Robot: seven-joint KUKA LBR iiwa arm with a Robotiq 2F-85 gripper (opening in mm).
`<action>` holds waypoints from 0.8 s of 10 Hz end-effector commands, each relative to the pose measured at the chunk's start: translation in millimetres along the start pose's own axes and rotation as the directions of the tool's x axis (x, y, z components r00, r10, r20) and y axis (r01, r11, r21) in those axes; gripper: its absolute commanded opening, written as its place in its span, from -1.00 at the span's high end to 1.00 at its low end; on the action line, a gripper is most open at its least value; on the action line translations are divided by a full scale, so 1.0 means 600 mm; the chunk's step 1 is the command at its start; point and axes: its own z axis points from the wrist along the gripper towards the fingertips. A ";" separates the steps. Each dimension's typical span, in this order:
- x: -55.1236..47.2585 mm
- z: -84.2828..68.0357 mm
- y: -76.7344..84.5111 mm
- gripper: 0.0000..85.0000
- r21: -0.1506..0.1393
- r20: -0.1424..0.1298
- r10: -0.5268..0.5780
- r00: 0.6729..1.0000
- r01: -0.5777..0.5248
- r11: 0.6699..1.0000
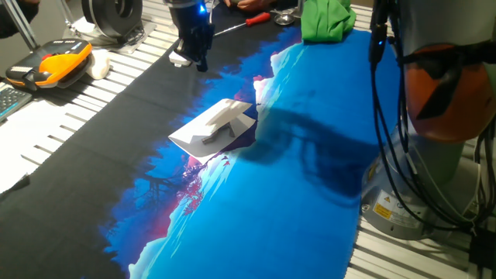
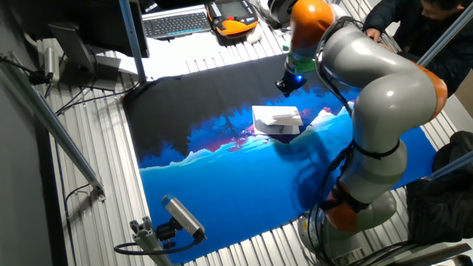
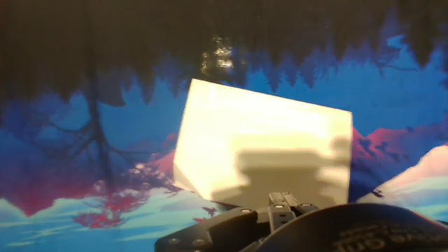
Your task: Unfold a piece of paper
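The piece of paper is a small white sheet, folded, with one flap raised. It lies near the middle of the blue and black printed mat. It also shows in the other fixed view and fills the middle of the hand view. My gripper hangs above the black far part of the mat, apart from the paper and holding nothing. It also shows in the other fixed view. In the hand view its fingertips sit close together at the bottom edge. Their shadow falls on the paper.
A green cloth and a red-handled screwdriver lie at the mat's far end. An orange and black device sits at the left on the slatted table. The arm's base stands at the right. A keyboard lies at the left edge.
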 end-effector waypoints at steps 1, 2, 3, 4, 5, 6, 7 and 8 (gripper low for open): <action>0.000 0.000 0.000 1.00 -0.005 -0.019 -0.018 1.000 0.017 1.000; 0.000 0.000 0.000 1.00 -0.031 -0.030 -0.022 0.999 0.021 0.999; 0.000 0.000 0.000 1.00 -0.029 -0.031 -0.043 0.999 0.042 0.999; 0.000 0.000 0.000 1.00 -0.019 -0.031 -0.058 0.998 0.058 0.998; 0.000 0.000 0.000 1.00 -0.017 -0.029 -0.063 0.998 0.063 0.998; 0.000 0.000 0.000 1.00 -0.007 -0.029 -0.066 0.997 0.066 0.998; 0.000 0.000 0.000 1.00 -0.001 -0.030 -0.061 0.998 0.061 0.998; 0.000 0.000 0.000 1.00 -0.003 -0.030 -0.055 0.998 0.055 0.998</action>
